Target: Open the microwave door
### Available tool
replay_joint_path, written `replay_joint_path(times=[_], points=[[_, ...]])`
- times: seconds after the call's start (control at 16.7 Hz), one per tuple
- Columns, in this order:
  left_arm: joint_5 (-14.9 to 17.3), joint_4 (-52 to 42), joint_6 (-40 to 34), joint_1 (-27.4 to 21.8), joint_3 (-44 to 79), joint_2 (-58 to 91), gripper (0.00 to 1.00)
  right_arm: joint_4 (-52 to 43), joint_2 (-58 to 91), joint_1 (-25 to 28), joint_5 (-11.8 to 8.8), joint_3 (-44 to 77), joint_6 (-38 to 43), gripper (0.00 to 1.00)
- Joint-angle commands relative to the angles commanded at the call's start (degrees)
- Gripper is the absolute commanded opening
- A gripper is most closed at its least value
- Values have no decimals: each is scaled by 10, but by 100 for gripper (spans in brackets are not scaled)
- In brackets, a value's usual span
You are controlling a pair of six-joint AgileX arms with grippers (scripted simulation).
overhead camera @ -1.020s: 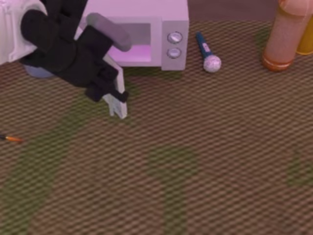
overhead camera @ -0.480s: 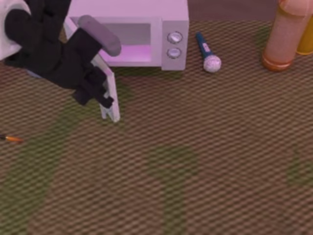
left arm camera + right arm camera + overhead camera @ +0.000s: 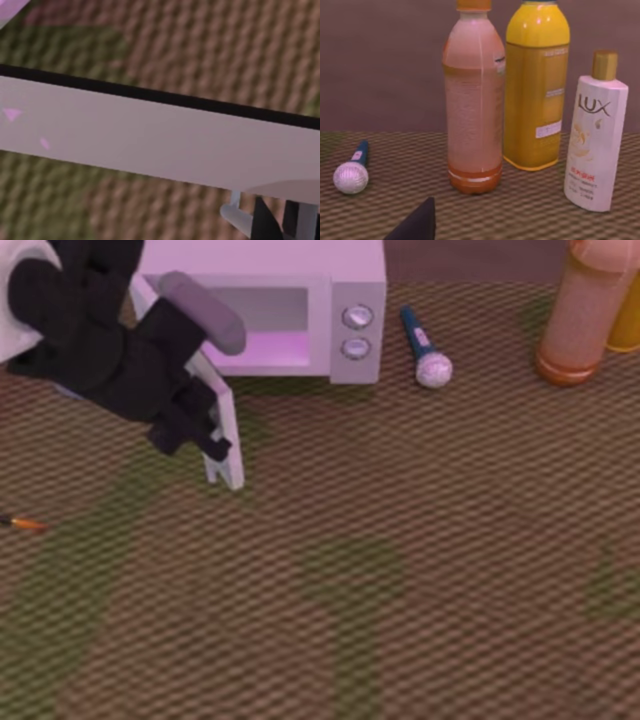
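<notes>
Microwave (image 3: 300, 260): pale lavender-white casing, interior tinted pink, two round silver knobs (image 3: 357, 332) on its front panel. Microwave door (image 3: 224, 435): same pale lavender-white, dark edge visible in the left wrist view. Left pincer (image 3: 205, 430): black. Counter (image 3: 400, 570): brown woven weave with dull green patches. Microphone (image 3: 424, 348): blue handle, speckled silver head. Bottle (image 3: 472, 100): translucent orange-pink with orange cap. Yellow container (image 3: 535, 85): yellow with printed text and a white sticker. White bottle (image 3: 594, 145): gold cap, "LUX" lettering.
</notes>
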Motion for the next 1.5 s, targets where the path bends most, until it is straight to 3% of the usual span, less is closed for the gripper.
replay_joint_path(times=[0.9,1.5], points=[[3,-1,1,-1,-2,2,0,0,0,0,0,0,0,100],[54,-39,119,49,-4,-7,0,0,0,0,0,0,0,100]])
